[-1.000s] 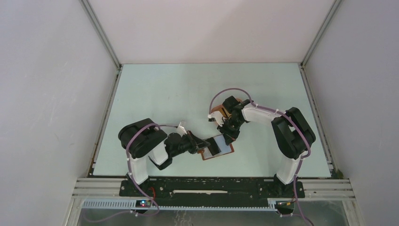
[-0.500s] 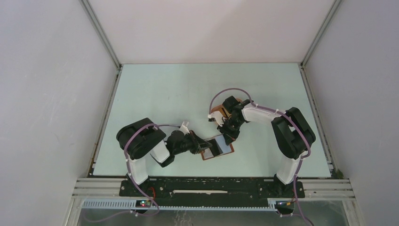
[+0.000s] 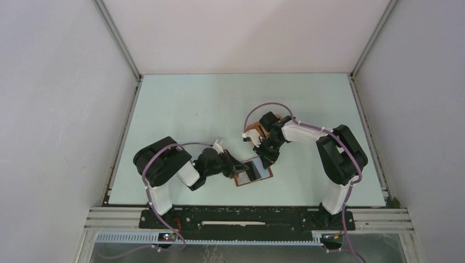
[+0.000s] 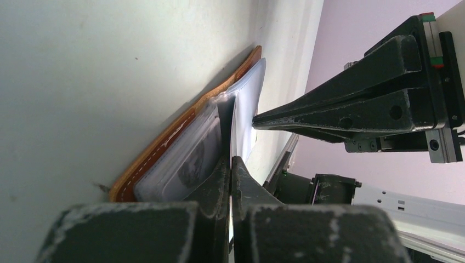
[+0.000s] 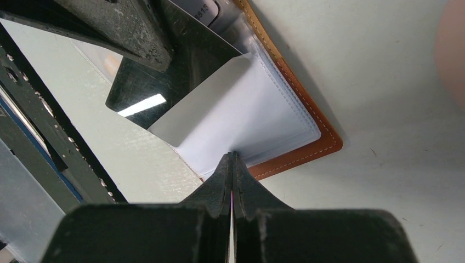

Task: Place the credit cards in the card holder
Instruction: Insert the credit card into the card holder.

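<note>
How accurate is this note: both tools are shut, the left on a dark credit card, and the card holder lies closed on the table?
One error: the card holder lies open on the table, clear sleeves exposed, as the right wrist view shows. The rest stands: left tool and right tool are shut, the left on a dark credit card.

In the top view, the card holder (image 3: 263,174) is partly covered by the left gripper (image 3: 239,169) and right gripper (image 3: 267,160). In the right wrist view, the dark card (image 5: 148,90) is partly hidden at 10 to 11 o'clock by the left gripper's finger (image 5: 120,27); a pink shape (image 5: 454,49) at 2 o'clock is blurred and cropped.
</note>
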Motion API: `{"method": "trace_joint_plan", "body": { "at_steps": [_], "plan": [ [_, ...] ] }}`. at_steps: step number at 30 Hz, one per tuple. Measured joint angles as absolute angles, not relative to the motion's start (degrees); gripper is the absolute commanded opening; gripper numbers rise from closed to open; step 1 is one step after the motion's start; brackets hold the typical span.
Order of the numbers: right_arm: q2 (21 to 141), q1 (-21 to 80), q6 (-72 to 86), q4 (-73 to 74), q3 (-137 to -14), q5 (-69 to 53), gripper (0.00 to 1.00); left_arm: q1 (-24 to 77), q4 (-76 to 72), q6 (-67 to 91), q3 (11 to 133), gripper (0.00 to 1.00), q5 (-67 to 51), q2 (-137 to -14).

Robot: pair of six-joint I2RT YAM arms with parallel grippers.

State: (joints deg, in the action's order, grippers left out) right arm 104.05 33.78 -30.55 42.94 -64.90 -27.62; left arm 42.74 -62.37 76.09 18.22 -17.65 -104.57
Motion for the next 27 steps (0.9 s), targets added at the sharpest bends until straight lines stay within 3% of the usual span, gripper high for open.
{"method": "trace_joint_plan", "body": {
  "at_steps": [19, 27],
  "plan": [
    [99.35, 34.15, -31.62, 43.51, -64.9, -33.63, 0.04, 42.24, -59.68, 74.59, 22.13, 0.14, -20.36, -106.76],
    [94.94, 43.44, -35.68, 41.91, -64.03, -36.01, 0.04, 41.6, -60.99, 74.63, 22.15, 0.19, -21.45, -107.61]
  ]
}}
